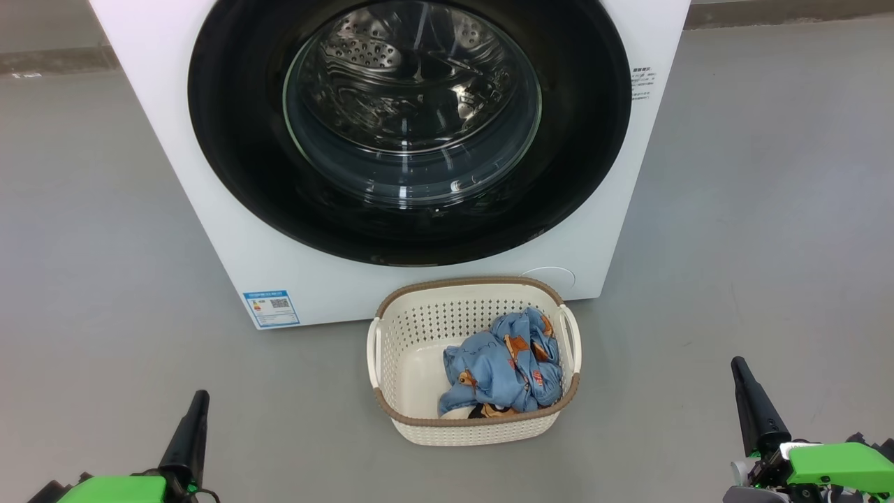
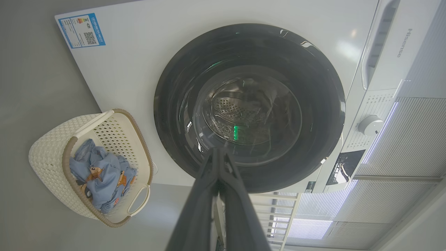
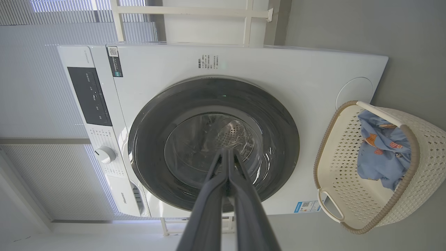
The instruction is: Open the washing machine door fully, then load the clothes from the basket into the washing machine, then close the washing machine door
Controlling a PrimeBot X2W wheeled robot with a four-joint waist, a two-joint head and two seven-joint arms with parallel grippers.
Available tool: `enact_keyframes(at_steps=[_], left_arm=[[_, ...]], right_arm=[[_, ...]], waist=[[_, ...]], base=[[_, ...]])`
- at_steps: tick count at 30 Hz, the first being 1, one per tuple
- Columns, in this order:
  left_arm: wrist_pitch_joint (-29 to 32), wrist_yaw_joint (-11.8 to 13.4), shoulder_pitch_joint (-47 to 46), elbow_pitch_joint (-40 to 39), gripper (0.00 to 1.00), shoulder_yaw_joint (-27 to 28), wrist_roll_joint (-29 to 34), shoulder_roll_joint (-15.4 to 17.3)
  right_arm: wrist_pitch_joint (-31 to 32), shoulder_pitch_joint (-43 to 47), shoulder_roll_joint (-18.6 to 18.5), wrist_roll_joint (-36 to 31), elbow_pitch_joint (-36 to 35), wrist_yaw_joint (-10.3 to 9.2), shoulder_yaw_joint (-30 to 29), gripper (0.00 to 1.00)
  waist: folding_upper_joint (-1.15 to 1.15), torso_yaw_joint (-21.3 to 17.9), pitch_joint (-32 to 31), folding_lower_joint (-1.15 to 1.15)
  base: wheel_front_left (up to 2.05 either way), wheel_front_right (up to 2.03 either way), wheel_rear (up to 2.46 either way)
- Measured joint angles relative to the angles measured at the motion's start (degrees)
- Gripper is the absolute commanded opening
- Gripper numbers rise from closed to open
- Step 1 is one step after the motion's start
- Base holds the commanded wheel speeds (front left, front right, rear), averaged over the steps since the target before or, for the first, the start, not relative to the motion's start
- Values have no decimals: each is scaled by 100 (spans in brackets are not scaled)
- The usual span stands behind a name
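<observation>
Head view has the washing machine (image 1: 209, 230) square ahead on the floor (image 1: 105, 314), with the washing machine door (image 1: 412, 105) closed flush in its front. The door faces straight out toward the robot. Being round, it has no long axis. I can make out no handle or hinge on its glossy black rim.

The basket (image 1: 419, 321) stands on the floor just in front of the machine's foot, below the door, mouth up. Its long axis appears to run across the machine's front, with a white handle at each end. The clothes (image 1: 506, 363) lie heaped at the end farther from the machine's blue label (image 1: 271, 308).

The left gripper (image 1: 201, 399) and right gripper (image 1: 738, 365) hang well back from the machine, one to each side of the basket, touching nothing. Both pairs of jaws are pressed together and empty.

The main risk, as I judge it, is the opening:
- Closed jaws on a smooth rim could slide off.
- Pulling at the wrong edge would strain against the hinge.
- An arm reaching low past the door could nudge the light basket aside or tip it.
- A door left partly open would crowd the loading path.
- A trailing sleeve left across the machine's mouth could get caught at closing.
</observation>
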Motion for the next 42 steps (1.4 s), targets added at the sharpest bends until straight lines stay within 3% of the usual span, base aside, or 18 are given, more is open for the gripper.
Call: enact_keyframes(at_steps=[30,31,42], left_arm=[[0,0,0,0,0,0,0,0],[0,0,0,0,100,0,0,0],[-36,7,288,314,100,-53,0,-144]], right_arm=[[0,0,0,1,0,0,0,0],[0,0,0,1,0,0,0,100],[-46,259,73,-19,343,0,15,100]], waist=[[0,0,0,0],[0,0,0,0],[0,-4,-9,2]], base=[[0,0,0],[0,0,0],[0,0,0]])
